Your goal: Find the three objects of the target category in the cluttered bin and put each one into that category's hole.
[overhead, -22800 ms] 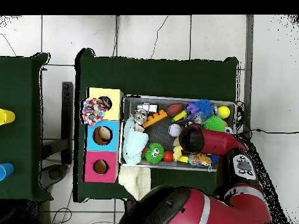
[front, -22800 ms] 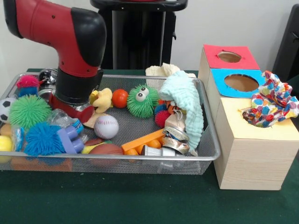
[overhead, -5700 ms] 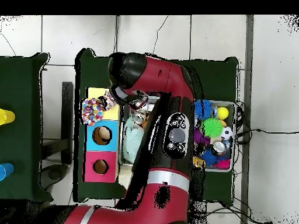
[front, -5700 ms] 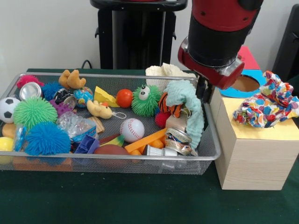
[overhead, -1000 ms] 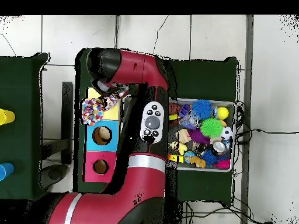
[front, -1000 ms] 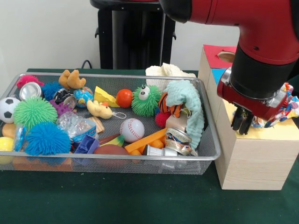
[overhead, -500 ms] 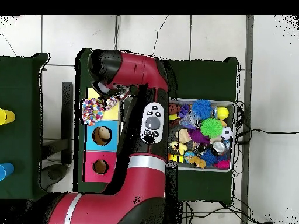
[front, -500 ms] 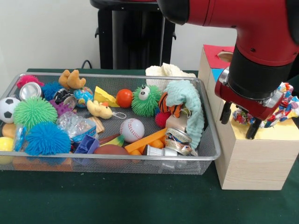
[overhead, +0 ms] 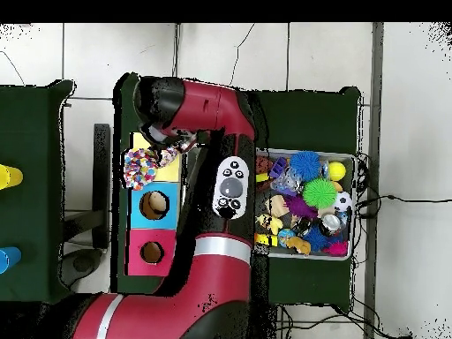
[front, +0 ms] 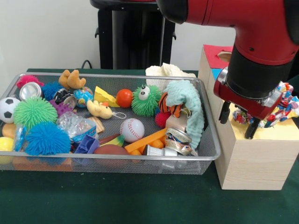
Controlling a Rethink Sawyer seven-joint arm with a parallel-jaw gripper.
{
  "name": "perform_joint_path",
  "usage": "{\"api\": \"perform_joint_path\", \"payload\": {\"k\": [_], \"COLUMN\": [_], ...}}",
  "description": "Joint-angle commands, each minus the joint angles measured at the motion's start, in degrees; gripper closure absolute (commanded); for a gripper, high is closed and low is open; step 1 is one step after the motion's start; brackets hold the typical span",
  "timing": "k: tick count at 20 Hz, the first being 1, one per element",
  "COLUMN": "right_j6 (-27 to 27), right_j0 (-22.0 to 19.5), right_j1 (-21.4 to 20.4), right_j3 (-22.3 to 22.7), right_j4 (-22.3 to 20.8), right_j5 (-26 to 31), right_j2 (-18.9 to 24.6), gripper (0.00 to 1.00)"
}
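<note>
My gripper (front: 237,125) hangs over the yellow end of the wooden sorting box (front: 252,161), its 2 black fingers (front: 224,114) spread apart with nothing between them; the multicoloured patterned cloth (front: 276,106) lies bunched on the yellow panel (front: 275,132) just beyond them, covering that panel's hole, and part of it shows between my fingers; I cannot tell whether either finger touches it; from overhead, the cloth (overhead: 141,168) sits on the yellow section with my wrist (overhead: 161,113) above its edge, while the blue section's hole (overhead: 154,205) and the red section's hole (overhead: 152,252) both stand open; my red arm (overhead: 221,221) crosses above 1 end of the wire mesh bin (front: 205,156), hiding that end in the overhead view; in the front view, a pale mint washcloth (front: 189,107) drapes over the bin's right-hand clutter, beside a green fuzzy creature with googly eyes (front: 143,100), and below it lies a crushed can (front: 176,136); a cream cloth (front: 162,70) rests just behind the bin's far rim; elsewhere in the bin lie a baseball (front: 132,129), an orange ball (front: 124,98), a yellow cheese wedge (front: 105,97), a green spiky ball (front: 30,112), a blue spiky ball (front: 46,138) and a small soccer ball (front: 6,109) at the left edge.
</note>
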Motion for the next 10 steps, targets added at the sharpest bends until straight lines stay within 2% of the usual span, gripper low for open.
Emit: {"api": "perform_joint_path", "payload": {"k": [1,5,10], "right_j6": [6.4,7.2,8.3], "right_j0": [-0.5,0.6,1.2], "right_j1": [-2.9,-5.7,-5.4], "right_j3": [12.3,17.4,17.1], "right_j4": [1.8,2.7,3.9], "right_j5": [-4.8,-8.3,-8.5], "right_j2": [5.2,5.4,5.9], "gripper": [0.0,0.0,0.0]}}
